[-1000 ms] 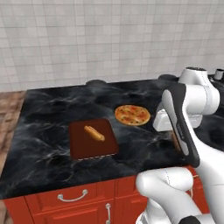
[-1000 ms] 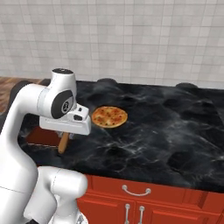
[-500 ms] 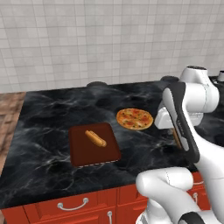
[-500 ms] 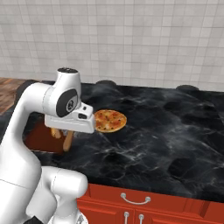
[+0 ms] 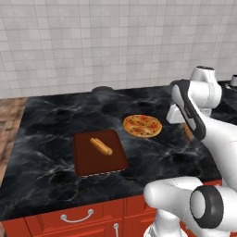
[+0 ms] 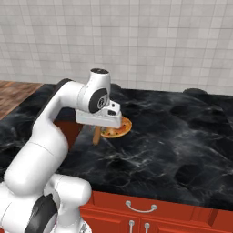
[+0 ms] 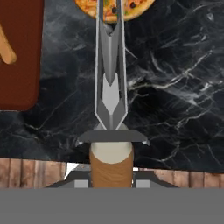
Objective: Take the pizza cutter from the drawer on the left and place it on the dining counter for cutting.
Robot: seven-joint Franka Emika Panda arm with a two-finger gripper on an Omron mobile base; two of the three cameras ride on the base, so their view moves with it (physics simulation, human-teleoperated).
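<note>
Hand view looks straight down the pizza cutter [image 7: 110, 87], its brown handle clamped between the nearly closed fingers of the gripper [image 7: 111, 177], silver fork and wheel pointing out above the dining counter [image 7: 175, 87]. Its far tip overlaps the pizza [image 7: 114, 8]. Off to one side sits a brown board [image 7: 17, 57] carrying a bread roll [image 7: 6, 48].

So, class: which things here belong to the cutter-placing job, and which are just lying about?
Job:
- pizza cutter, held in the tool
- dining counter

Lying about:
- pizza
- brown board
- bread roll on the board
</note>
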